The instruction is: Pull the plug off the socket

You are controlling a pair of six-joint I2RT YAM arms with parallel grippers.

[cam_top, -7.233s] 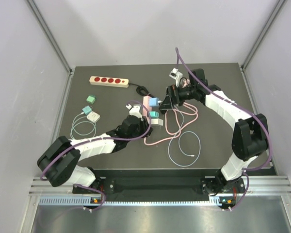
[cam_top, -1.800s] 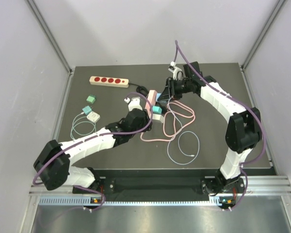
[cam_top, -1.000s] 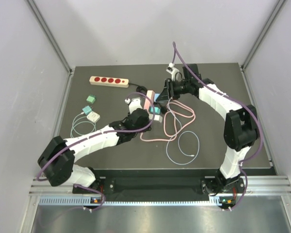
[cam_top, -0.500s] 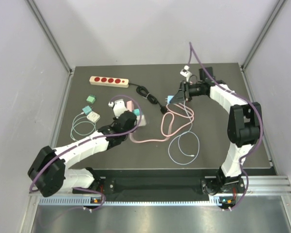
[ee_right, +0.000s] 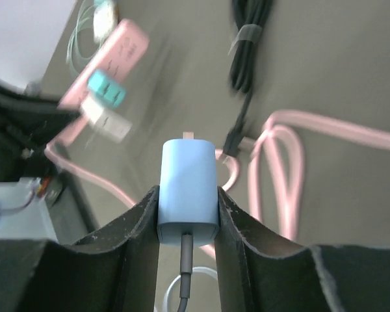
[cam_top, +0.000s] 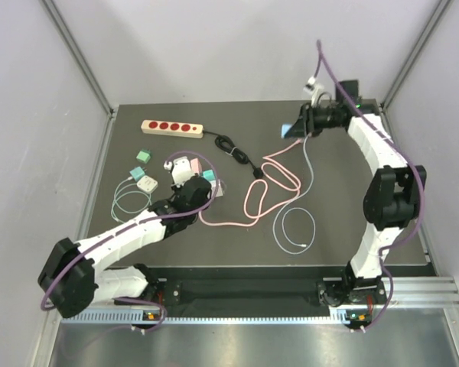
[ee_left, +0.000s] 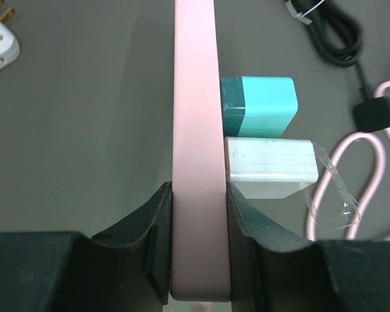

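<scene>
Right wrist, unlike left wrist, shows right gripper (ee_right: 188,196) pinching blue plug (ee_right: 188,181).

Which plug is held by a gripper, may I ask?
The light-blue plug, clamped in the right gripper; the teal plug and white plug sit in the pink strip.

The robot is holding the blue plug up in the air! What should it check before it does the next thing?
1. Light blue square plug out of the long pink plastic power strip: ok, its prong is bare.
2. Right tool shut on that plug: ok.
3. Left tool clamped on the strip: ok.
4. Teal block plug and white block plug seated in the strip: ok.
5. Plug's grey cable free of the pink cord: cannot tell.
</scene>
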